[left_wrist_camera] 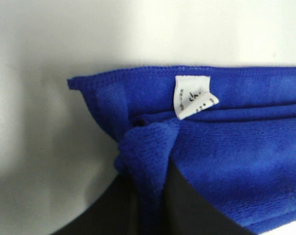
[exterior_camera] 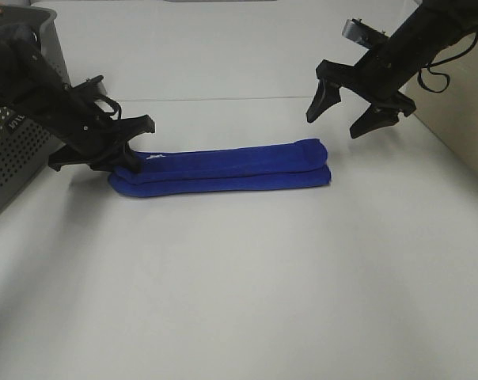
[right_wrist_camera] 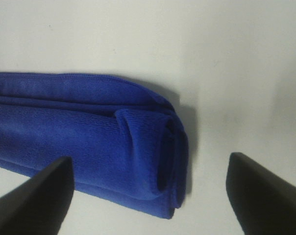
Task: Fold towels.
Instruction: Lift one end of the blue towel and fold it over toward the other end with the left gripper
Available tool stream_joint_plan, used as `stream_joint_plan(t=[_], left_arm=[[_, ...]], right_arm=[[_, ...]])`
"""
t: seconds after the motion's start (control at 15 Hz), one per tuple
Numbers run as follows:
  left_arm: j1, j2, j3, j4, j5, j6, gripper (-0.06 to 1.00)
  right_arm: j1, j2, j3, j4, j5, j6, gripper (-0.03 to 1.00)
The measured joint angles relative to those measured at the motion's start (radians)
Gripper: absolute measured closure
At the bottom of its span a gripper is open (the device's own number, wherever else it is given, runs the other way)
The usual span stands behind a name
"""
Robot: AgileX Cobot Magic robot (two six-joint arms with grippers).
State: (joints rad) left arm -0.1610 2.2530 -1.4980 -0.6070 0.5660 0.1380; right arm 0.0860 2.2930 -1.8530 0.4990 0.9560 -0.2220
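Note:
The royal-blue towel (exterior_camera: 223,172) lies folded into a long narrow strip across the middle of the white table (exterior_camera: 239,301). Its small white tag (left_wrist_camera: 192,97) shows at the left short end. My left gripper (exterior_camera: 130,162) is shut on a pinched fold of that left end, and the bunched blue cloth (left_wrist_camera: 147,161) sits between its dark fingers (left_wrist_camera: 113,210). My right gripper (exterior_camera: 351,116) is open and empty, hovering above and just to the right of the towel's right end (right_wrist_camera: 162,161), with its two fingers (right_wrist_camera: 35,200) spread wide.
A grey perforated basket (exterior_camera: 17,134) stands at the far left behind my left arm. A beige panel (exterior_camera: 460,119) borders the table at the right.

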Motion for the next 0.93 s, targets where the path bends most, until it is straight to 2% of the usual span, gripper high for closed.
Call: stream_joint_plan(t=[0.07,0.33,0.47,0.6,0.67,0.93], left_arm=[[0.000,0.000,0.000,0.000,0.000,0.000,0.88],[0.009,-0.114,-0.077,0.228,0.126,-0.138,0.88],[-0.001,-0.128,-0.162,0.249,0.232,-0.167,0.88],[-0.045,-0.129,-0.224,0.199,0.291,-0.172,0.88],[-0.104,-0.122,-0.271,0.088,0.298,-0.172,0.88],[-0.208,-0.032,-0.286,-0.044,0.195,-0.188,0.88]], right_arm=[[0.000,0.000,0.000,0.000,0.000,0.000,0.17],[0.000,0.000,0.000,0.000,0.019,0.000,0.17],[0.000,0.000,0.000,0.000,0.031,0.001,0.17],[0.000,0.000,0.000,0.000,0.034,0.003,0.17],[0.000,0.000,0.000,0.000,0.039,0.003,0.17],[0.000,0.000,0.000,0.000,0.056,0.003,0.17]])
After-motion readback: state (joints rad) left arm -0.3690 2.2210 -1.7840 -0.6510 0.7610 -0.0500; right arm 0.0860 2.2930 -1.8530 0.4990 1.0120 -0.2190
